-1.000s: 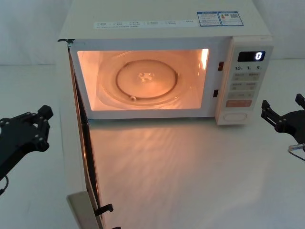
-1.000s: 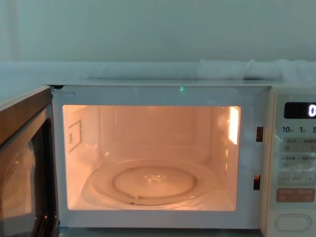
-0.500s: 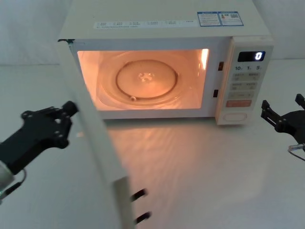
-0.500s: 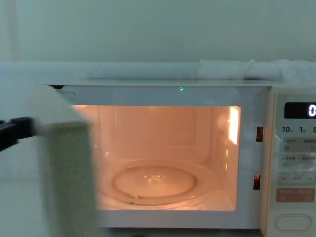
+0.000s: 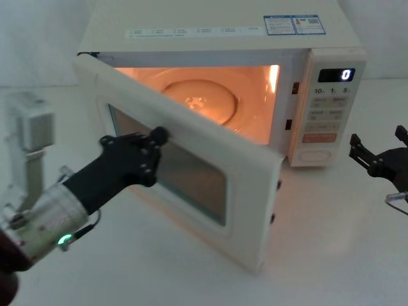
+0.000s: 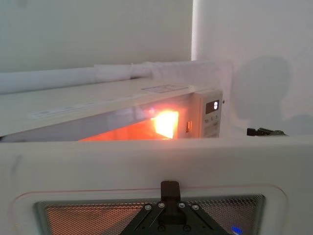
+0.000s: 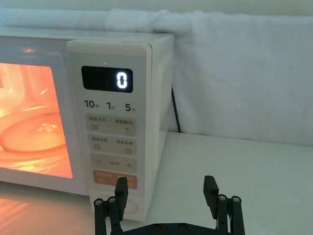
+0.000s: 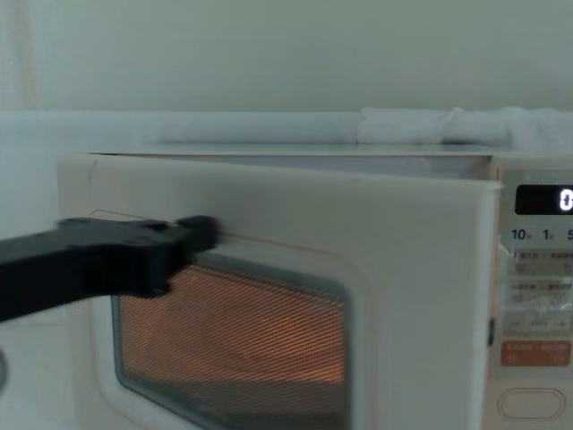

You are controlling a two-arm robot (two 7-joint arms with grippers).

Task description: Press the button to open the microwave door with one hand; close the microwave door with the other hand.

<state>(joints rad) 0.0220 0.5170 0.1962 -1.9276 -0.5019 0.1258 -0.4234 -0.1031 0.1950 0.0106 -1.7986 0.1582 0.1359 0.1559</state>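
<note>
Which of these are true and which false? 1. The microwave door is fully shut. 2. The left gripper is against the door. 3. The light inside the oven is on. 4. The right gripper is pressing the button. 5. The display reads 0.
1. False. The microwave door stands partly open, swung at an angle to the oven front.
2. True. The left gripper has its tip on the door's outer face, near the upper edge of the window.
3. True. The cavity glows orange behind the door.
4. False. The right gripper sits to the right of the oven, fingers open, clear of the button.
5. True. The display shows a single 0.
</note>
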